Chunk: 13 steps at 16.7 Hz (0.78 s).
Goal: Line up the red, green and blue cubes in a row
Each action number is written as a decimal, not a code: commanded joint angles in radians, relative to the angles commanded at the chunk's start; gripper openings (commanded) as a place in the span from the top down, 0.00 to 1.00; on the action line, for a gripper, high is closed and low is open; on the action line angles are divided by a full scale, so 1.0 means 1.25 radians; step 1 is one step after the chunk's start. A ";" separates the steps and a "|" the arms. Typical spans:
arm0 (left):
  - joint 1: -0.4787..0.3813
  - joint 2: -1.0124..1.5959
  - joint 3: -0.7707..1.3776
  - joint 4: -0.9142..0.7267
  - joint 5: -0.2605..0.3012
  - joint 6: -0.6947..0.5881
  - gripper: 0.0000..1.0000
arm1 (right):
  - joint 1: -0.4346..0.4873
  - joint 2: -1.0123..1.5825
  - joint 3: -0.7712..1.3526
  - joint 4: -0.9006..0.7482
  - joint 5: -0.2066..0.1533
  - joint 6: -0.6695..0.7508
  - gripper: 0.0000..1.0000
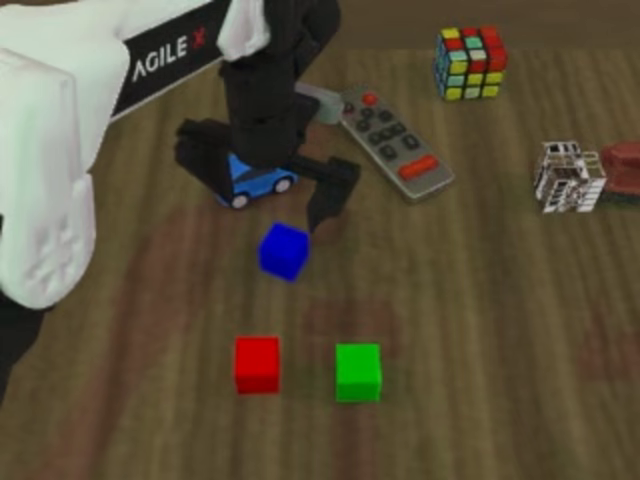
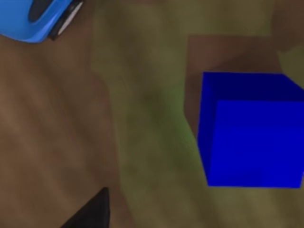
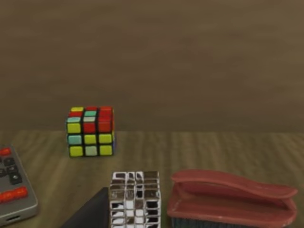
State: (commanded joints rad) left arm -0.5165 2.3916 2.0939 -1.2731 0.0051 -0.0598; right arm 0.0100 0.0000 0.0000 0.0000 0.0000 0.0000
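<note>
The blue cube (image 1: 283, 250) sits on the table slightly turned, just below the left gripper (image 1: 262, 190) and almost touching its right fingertip. The red cube (image 1: 257, 364) and green cube (image 1: 358, 372) lie side by side (apart, square-on), farther below that gripper.

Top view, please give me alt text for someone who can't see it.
The left gripper hangs open over a blue toy car, just behind the blue cube. Nearer the front, the red cube and green cube sit side by side, apart.
</note>
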 joint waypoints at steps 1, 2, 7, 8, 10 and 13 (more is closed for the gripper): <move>0.000 0.000 0.000 0.000 0.000 0.000 0.00 | 0.000 0.000 0.000 0.000 0.000 0.000 0.00; 0.005 -0.002 -0.002 0.000 0.001 0.001 0.00 | 0.000 0.000 0.000 0.000 0.000 0.000 0.00; 0.002 0.022 -0.069 0.092 0.000 0.002 0.00 | 0.000 0.000 0.000 0.000 0.000 0.000 0.00; 0.002 0.031 -0.091 0.126 0.000 0.002 0.00 | 0.000 0.000 0.000 0.000 0.000 0.000 0.00; 0.001 0.048 -0.131 0.184 0.001 0.002 0.00 | 0.000 0.000 0.000 0.000 0.000 0.000 0.00; 0.001 0.058 -0.153 0.211 0.001 0.002 0.00 | 0.000 0.000 0.000 0.000 0.000 0.000 0.00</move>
State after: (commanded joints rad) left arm -0.5153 2.4646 1.9030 -1.0091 0.0060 -0.0579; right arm 0.0100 0.0000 0.0000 0.0000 0.0000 0.0000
